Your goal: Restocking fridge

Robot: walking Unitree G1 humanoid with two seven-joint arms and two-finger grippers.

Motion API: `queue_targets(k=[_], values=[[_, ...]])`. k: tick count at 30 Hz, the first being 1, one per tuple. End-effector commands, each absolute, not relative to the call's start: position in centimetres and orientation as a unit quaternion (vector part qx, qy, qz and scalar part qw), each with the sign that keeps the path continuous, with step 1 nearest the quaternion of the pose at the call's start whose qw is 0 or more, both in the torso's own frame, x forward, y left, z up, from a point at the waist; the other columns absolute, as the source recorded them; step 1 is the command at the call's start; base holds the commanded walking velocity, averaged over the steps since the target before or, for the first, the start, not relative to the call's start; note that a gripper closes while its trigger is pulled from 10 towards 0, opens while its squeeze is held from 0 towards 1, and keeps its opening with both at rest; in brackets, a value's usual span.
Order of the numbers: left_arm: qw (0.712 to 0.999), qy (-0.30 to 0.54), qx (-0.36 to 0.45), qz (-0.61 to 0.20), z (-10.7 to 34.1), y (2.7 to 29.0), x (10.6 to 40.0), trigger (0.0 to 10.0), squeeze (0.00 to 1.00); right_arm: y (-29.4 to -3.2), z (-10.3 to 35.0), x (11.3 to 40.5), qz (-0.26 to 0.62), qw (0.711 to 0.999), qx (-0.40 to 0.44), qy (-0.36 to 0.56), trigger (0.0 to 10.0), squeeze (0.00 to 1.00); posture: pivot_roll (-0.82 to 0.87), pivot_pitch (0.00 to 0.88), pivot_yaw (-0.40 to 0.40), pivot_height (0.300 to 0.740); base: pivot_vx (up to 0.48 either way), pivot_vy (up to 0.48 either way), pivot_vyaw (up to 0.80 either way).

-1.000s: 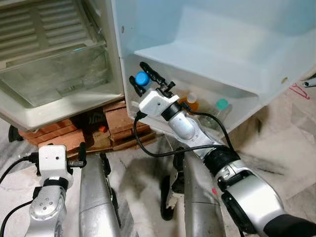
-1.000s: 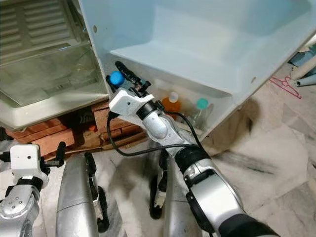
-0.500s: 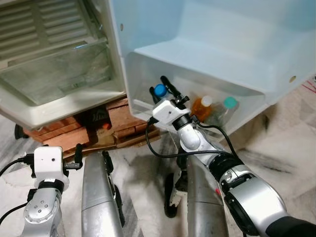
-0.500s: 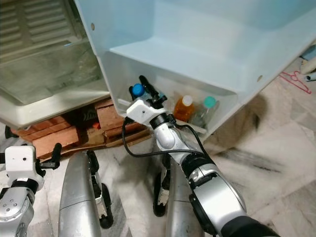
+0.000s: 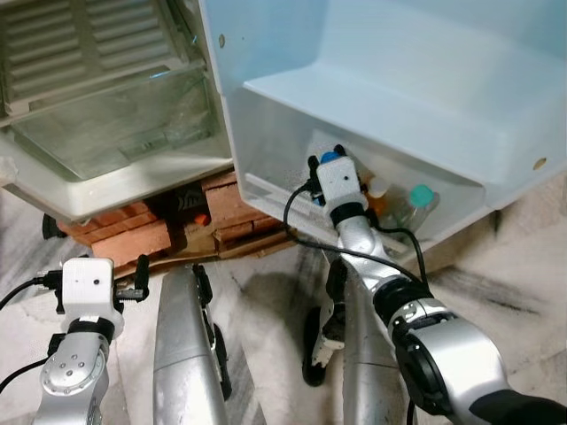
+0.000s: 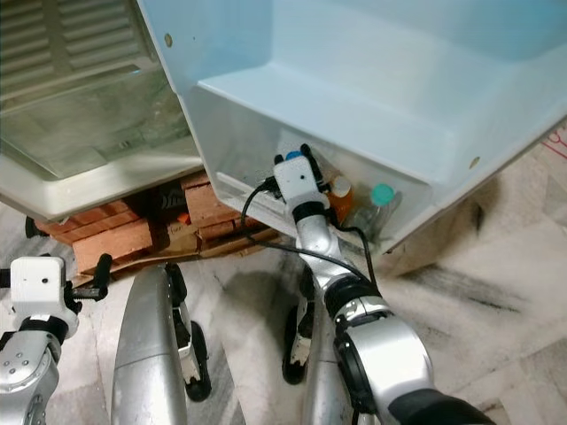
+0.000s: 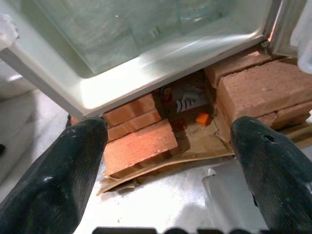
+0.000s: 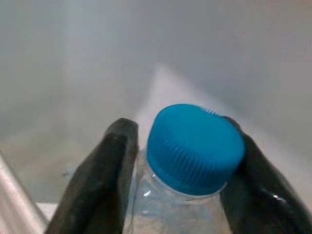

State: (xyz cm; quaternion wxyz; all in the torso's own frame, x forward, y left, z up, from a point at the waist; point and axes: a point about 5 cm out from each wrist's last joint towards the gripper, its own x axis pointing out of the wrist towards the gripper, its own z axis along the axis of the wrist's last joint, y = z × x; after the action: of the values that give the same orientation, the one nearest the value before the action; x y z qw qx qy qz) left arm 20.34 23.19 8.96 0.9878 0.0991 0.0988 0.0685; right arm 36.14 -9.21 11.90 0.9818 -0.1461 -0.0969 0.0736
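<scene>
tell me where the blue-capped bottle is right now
The blue-capped bottle is held in the right gripper, inside the fridge door's bottom shelf, left of the orange bottle and the teal-capped bottle.

A home, likely a kitchen corner: an open white fridge [image 5: 106, 190] with an empty glass shelf [image 5: 106, 133], propped on red bricks [image 7: 141, 146] over a grey marbled stone floor [image 5: 257, 301]. Its door bin [image 5: 266, 150] holds drink bottles [image 5: 416, 202].

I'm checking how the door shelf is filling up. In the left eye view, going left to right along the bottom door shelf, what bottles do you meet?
Blue-capped bottle held in the right gripper → orange bottle → teal-capped bottle.
</scene>
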Motion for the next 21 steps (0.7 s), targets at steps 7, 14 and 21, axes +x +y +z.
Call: queue_targets(k=[7,14,21], values=[[0.986,0.118,0.098,0.064,7.9,23.2,21.2,10.0,0.00,-9.3,13.5,36.8,0.119,0.979,-0.124,-0.112,10.0,1.00,0.17,0.278,-0.031,0.508,0.000,0.000,0.00],[0.988,0.107,0.092,0.063,7.7,22.7,22.7,10.0,0.00,-8.7,17.4,37.2,0.197,0.957,-0.100,-0.189,10.0,1.00,0.13,0.216,-0.040,0.508,0.000,0.000,0.00],[0.988,0.109,0.088,0.062,7.0,22.6,23.1,10.0,0.00,-9.0,17.2,35.5,0.253,0.946,-0.064,-0.192,10.0,1.00,0.10,0.159,-0.038,0.508,0.000,0.000,0.00]])
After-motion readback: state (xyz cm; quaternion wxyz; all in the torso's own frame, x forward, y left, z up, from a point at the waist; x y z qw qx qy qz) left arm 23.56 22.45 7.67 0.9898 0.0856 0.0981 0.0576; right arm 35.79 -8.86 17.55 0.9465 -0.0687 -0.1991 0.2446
